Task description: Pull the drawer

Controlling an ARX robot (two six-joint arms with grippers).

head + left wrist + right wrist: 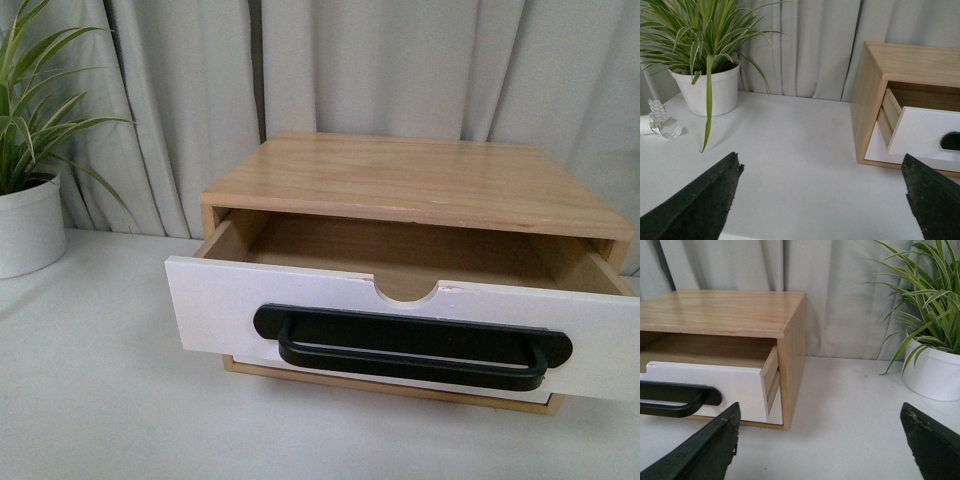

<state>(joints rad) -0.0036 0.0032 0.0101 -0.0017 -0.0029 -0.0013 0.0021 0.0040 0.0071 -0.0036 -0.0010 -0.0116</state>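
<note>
Front view, left to right: a green-and-cream striped spider plant in a white round pot (pixel 28 225) stands at the far left of the white tabletop (pixel 110 400), before grey curtains (pixel 400 60). Just right of centre sits a light wood cabinet (pixel 420 175). The wide white-fronted drawer with a long black bar handle (pixel 230 305) sticks out of the cabinet, partly open, its half-round notch up and the wood interior exposed; interior contents are hard to make out.

Left wrist view: left gripper (pixel 825 200) hangs over bare tabletop, jaws spread wide, holding nothing, apart from the drawer.

Right wrist view: right gripper (pixel 820 440) likewise has its jaws spread, empty, near the handle end but not touching.
</note>
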